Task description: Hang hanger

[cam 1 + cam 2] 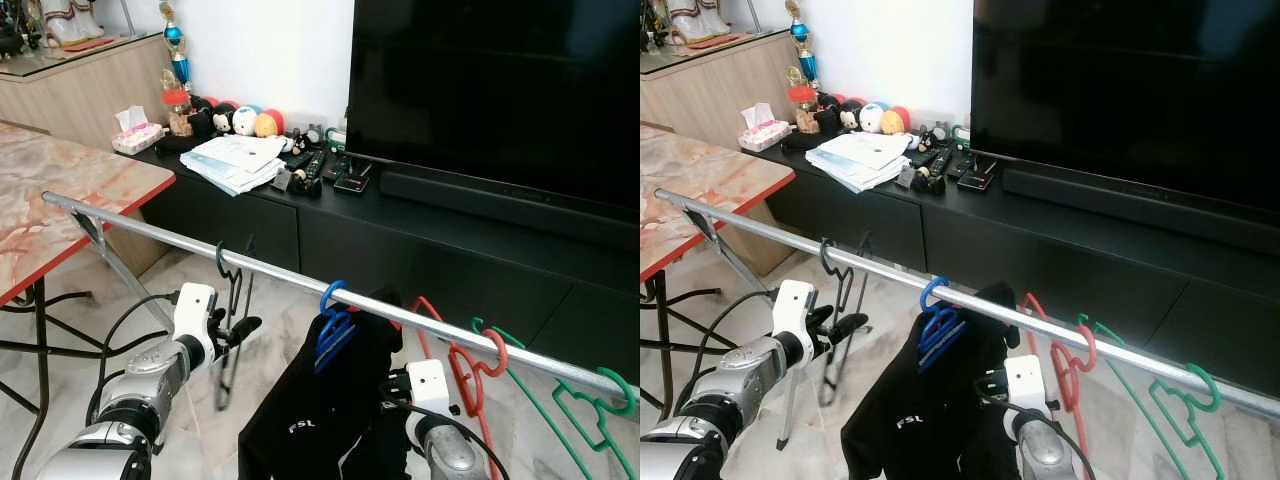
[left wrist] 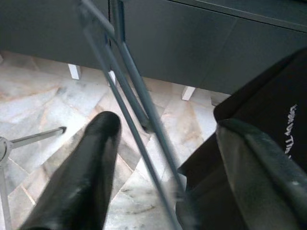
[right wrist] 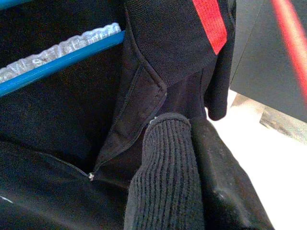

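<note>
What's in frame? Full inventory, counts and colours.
Rail: 1, silver, across the foreground.
Black hanger: 1, hooked on the rail, left.
Blue hanger: 1, on the rail, carrying the black garment.
Red hanger: 1, right of the garment.
Green hanger: 1, far right on the rail.
TV: 1, black, on the black cabinet.
Papers: 1 white stack, on the cabinet.
Table: 1, marble-patterned, red-edged, left.
Left gripper: open around the black hanger.
Right gripper: at the garment.
</note>
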### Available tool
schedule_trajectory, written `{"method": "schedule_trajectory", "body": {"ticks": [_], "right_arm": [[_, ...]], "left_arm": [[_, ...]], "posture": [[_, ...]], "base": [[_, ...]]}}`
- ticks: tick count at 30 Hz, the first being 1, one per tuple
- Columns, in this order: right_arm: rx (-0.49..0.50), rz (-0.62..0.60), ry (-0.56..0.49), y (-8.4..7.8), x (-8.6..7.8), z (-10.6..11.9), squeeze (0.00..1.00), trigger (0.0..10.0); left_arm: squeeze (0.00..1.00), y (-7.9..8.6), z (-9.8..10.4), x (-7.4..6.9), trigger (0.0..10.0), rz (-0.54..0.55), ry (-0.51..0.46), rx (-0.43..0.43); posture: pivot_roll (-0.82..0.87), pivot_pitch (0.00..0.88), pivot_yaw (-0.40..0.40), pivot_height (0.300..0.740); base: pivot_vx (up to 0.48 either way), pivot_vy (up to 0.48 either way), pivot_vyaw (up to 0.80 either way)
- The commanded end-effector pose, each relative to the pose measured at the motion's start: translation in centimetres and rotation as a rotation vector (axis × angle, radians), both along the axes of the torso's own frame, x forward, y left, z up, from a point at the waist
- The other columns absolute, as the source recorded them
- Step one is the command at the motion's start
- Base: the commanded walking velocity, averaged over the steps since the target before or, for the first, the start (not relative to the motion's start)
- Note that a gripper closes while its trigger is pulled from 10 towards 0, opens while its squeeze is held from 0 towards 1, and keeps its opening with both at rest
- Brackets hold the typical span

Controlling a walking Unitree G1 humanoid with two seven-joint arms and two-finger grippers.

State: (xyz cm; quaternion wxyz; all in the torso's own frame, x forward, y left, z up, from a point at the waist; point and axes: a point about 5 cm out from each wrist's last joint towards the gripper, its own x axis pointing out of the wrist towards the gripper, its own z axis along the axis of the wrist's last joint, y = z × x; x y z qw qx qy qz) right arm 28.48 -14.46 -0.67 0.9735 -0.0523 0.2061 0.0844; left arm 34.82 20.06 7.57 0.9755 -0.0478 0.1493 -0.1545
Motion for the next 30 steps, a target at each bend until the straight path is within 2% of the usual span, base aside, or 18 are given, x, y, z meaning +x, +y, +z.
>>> {"method": "schedule_trajectory", "body": {"ticks": [1,2,9,15,16,17,18,19,20,27,30], "right_arm": [[0.009,0.011,-0.033,0.35,0.36,0.51,0.0,10.0],[0.01,0.012,-0.035,0.4,0.39,0.54,0.0,10.0],[0.013,0.017,-0.044,0.81,0.59,0.77,0.0,10.0],[0.016,0.015,-0.052,0.87,0.68,0.9,0.0,10.0],[0.016,0.015,-0.053,0.87,0.67,0.92,0.0,10.0],[0.017,0.014,-0.055,0.88,0.67,0.93,0.0,10.0],[0.017,0.014,-0.056,0.9,0.67,0.94,0.0,10.0],[0.017,0.014,-0.056,0.9,0.66,0.94,0.0,10.0],[0.018,0.014,-0.056,0.92,0.66,0.93,0.0,10.0],[0.023,0.016,-0.058,1.09,0.61,0.94,0.0,10.0],[0.023,0.016,-0.06,1.18,0.64,0.98,0.0,10.0]], "left_arm": [[0.0,0.14,0.14,0.21,3.9,0.028,-0.007,0.027],[0.0,0.14,0.2,0.3,10.0,0.048,-0.01,0.031],[0.0,0.5,-0.24,0.5,10.0,0.203,0.037,0.091],[0.0,0.21,-0.33,0.59,10.0,0.224,0.047,0.098],[0.0,0.2,-0.32,0.62,9.6,0.229,0.048,0.103],[0.0,0.22,-0.31,0.64,5.3,0.236,0.049,0.105],[0.0,0.24,-0.31,0.64,4.5,0.239,0.049,0.103],[0.0,0.24,-0.32,0.64,4.5,0.242,0.05,0.102],[0.0,0.25,-0.29,0.65,0.0,0.246,0.048,0.094],[0.0,0.19,-0.27,0.66,0.0,0.246,0.052,0.041],[0.0,-0.07,-0.32,0.65,0.0,0.239,0.059,-0.03]], "posture": [[0.0,0.039,0.041,0.74],[0.0,0.04,0.042,0.74],[0.0,0.038,0.044,0.74],[0.0,0.036,0.047,0.74],[0.0,0.036,0.048,0.74],[0.0,0.036,0.048,0.74],[0.0,0.036,0.048,0.74],[0.0,0.036,0.048,0.74],[0.01,0.035,0.05,0.74],[0.01,0.036,0.052,0.74],[0.01,0.037,0.052,0.74]], "base": [[0.0,0.0,0.0],[0.0,0.0,0.0],[0.0,0.0,0.0],[0.0,0.0,0.0],[0.0,0.0,0.0],[0.0,0.0,0.0],[0.0,0.0,0.0],[0.0,0.0,0.0],[0.0,0.0,0.0],[0.0,0.0,0.0],[0.0,0.0,0.0]]}}
